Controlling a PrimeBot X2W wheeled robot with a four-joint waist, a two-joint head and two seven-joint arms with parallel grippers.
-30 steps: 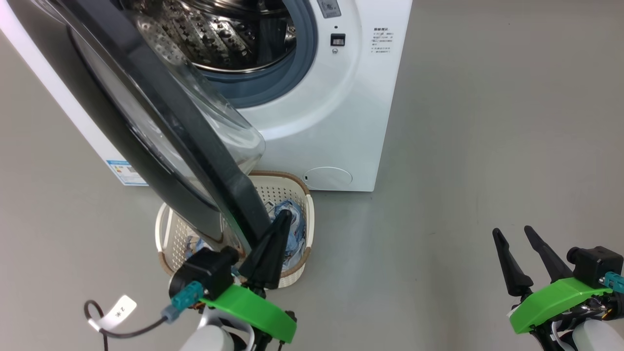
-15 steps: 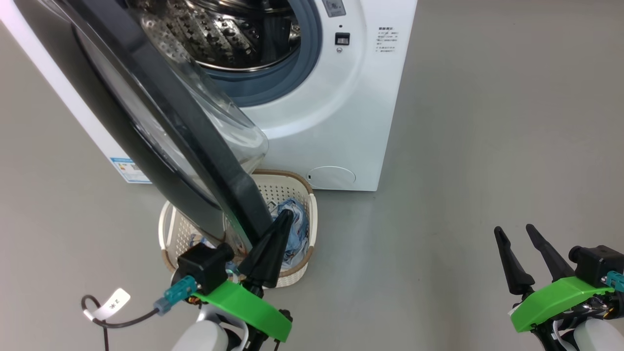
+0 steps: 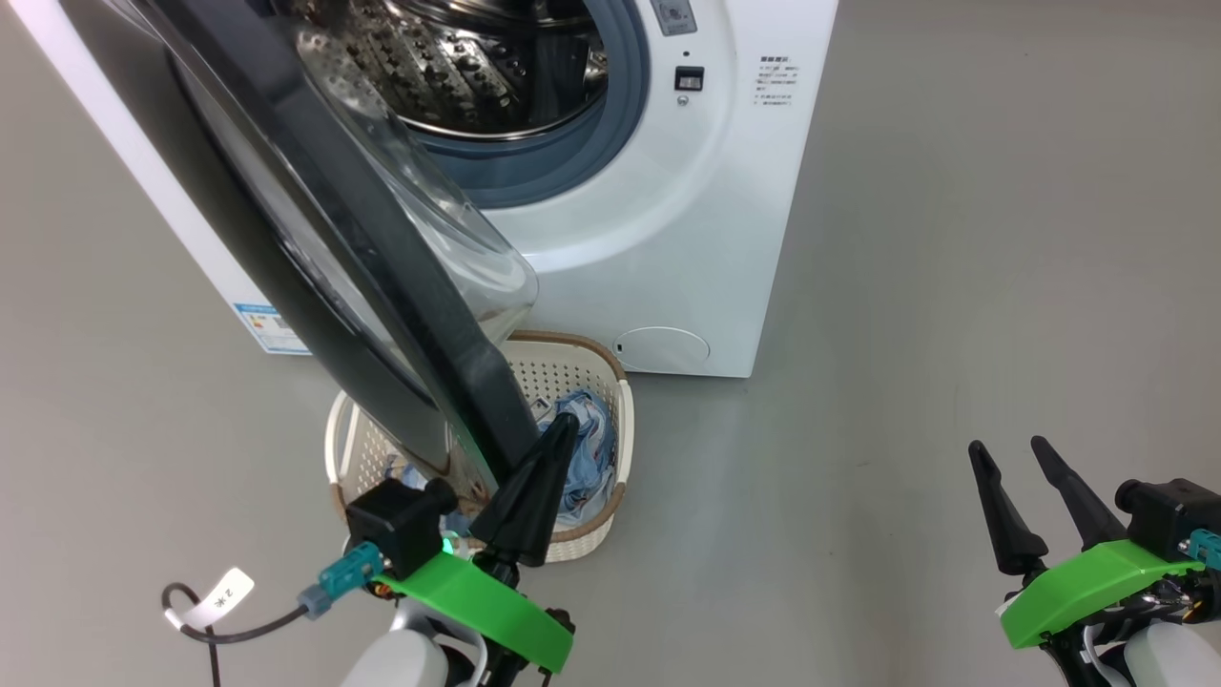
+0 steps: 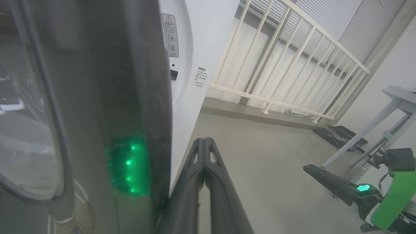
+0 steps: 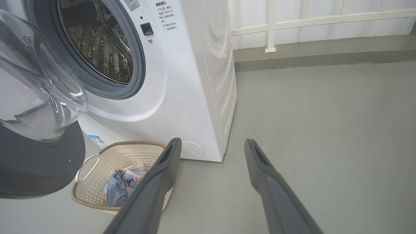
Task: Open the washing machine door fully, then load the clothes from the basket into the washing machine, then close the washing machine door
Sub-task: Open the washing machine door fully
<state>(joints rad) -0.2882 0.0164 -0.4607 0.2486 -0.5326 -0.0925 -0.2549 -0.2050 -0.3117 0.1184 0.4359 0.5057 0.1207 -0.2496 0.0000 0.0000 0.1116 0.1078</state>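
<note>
The washing machine (image 3: 668, 239) stands at the top with its steel drum (image 3: 477, 67) exposed. The washing machine door (image 3: 382, 258) hangs open towards me, its black ring and glass bowl (image 5: 39, 91) over the basket (image 3: 625, 420). The cream basket (image 5: 94, 161) sits on the floor before the machine and holds the light blue clothes (image 3: 587, 448) (image 5: 118, 185). My left gripper (image 3: 563, 426) is shut with nothing in it, its fingers close beside the door's lower rim (image 4: 143, 97); whether they touch it I cannot tell. My right gripper (image 3: 1004, 446) (image 5: 212, 142) is open and holds nothing, low at the right.
Bare grey floor (image 3: 954, 286) stretches right of the machine. A white railing (image 4: 276, 65) lines the wall behind. A grey table's legs (image 4: 373, 130) and dark items on the floor stand off to the right. A tagged cable (image 3: 224, 596) hangs by my left wrist.
The head camera has shifted, so machine, door and basket sit slightly further right in the picture. The left gripper stays shut beside the door rim; the right stays open in place.
</note>
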